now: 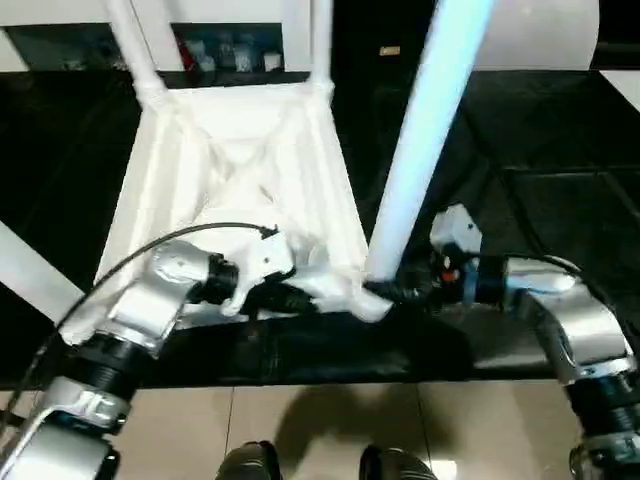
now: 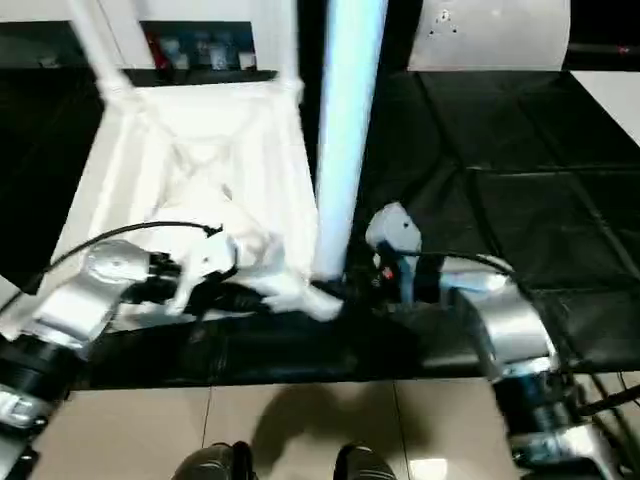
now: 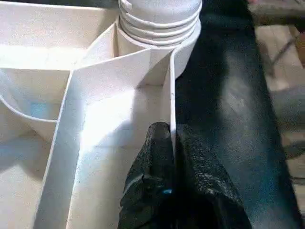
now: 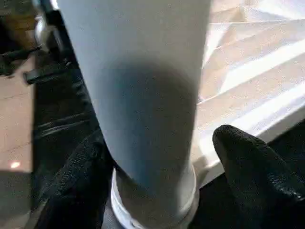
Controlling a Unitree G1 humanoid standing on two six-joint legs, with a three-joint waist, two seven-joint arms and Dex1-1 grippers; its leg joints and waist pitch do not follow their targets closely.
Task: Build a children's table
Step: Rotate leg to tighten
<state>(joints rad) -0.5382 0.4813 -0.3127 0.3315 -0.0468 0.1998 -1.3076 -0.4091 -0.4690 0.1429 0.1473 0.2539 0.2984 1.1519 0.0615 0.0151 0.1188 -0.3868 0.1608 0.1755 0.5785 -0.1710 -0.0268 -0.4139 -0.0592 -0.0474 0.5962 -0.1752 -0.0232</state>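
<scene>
The white table top (image 1: 240, 160) lies upside down on a black mat, ribbed underside up. Legs stand in the far left socket (image 1: 135, 45) and the far right socket (image 1: 320, 40), and another leg (image 1: 35, 270) crosses the left edge. A long leg (image 1: 425, 130) rises from the near right corner socket (image 3: 159, 24), its threads showing. My left gripper (image 3: 172, 157) is shut on the top's thin side wall (image 3: 171, 95) just beside that socket. My right gripper (image 4: 164, 152) is open around the base of the near right leg (image 4: 143, 95), one finger (image 4: 86, 181) against it, the other (image 4: 252, 176) standing off.
The black mat (image 1: 540, 140) spreads to the right and back. Tan floor tiles (image 1: 330, 420) and my feet (image 1: 250, 462) lie in front of it. A white cabinet with dark compartments (image 1: 220, 50) stands behind the table top. A white rounded object (image 1: 540, 30) sits at the back right.
</scene>
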